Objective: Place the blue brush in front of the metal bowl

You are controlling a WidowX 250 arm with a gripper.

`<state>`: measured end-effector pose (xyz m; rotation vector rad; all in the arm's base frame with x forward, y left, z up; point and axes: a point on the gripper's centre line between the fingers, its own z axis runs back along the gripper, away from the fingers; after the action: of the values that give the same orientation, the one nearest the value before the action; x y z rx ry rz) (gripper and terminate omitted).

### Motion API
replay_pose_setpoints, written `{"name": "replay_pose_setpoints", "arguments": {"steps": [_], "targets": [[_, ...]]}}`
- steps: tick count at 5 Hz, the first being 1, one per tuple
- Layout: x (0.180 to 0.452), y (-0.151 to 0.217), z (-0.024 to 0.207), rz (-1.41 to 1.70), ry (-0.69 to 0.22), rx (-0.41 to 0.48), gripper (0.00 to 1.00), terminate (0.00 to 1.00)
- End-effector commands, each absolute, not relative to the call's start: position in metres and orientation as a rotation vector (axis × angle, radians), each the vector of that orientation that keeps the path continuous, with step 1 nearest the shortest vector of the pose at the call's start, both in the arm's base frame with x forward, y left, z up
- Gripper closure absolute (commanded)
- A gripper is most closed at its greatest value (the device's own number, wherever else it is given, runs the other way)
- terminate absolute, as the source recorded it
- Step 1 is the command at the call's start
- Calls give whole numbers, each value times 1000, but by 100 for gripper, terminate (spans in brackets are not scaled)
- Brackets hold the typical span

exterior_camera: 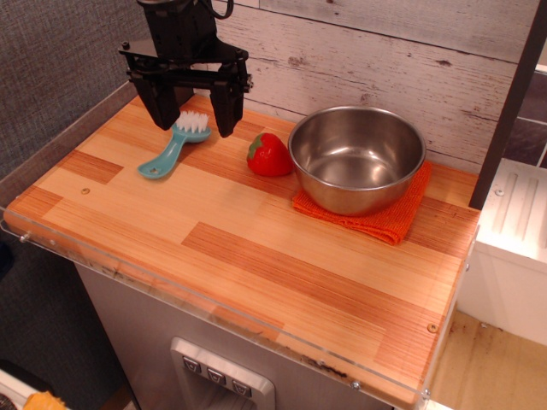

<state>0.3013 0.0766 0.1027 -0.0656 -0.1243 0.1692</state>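
Nearest us, bare surface [256,256]; behind it we see the bowl [357,156] on an orange cloth [389,218], a strawberry [268,155] alongside, and our spread tool [193,115] straddling the brush [175,146] far left.

- Striped light-and-reddish wooden countertop [256,256], clear acrylic edging along its front rim.
- Small red strawberry toy with green leafy top [268,155], on its side on the wood, at roughly 12 o'clock from the counter's centre.
- Folded orange woven cloth [395,218], lying flat at 2 o'clock, partly covered.
- Whitewashed plank wall [385,51] behind, at 12 o'clock.
- Grey textured fabric panel [51,60] at 10 o'clock.
- Grey cabinet front with a pale button panel [220,376] below, at 6 o'clock.
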Motion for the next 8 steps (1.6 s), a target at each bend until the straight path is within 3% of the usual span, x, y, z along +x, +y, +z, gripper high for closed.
{"name": "replay_pose_setpoints", "arguments": {"steps": [1,2,3,4,5,6,8], "targets": [[301,77,103,169,-124,-66,0,0],[322,89,99,247,-140,-134,0,0],[347,94,94,263,-139,-273,0,0],[367,130,90,274,-205,-214,0,0],[370,146,68,147,-160,-144,0,0],[355,157,60,120,-124,-115,0,0],[353,154,48,53,-113,-93,0,0]]}}
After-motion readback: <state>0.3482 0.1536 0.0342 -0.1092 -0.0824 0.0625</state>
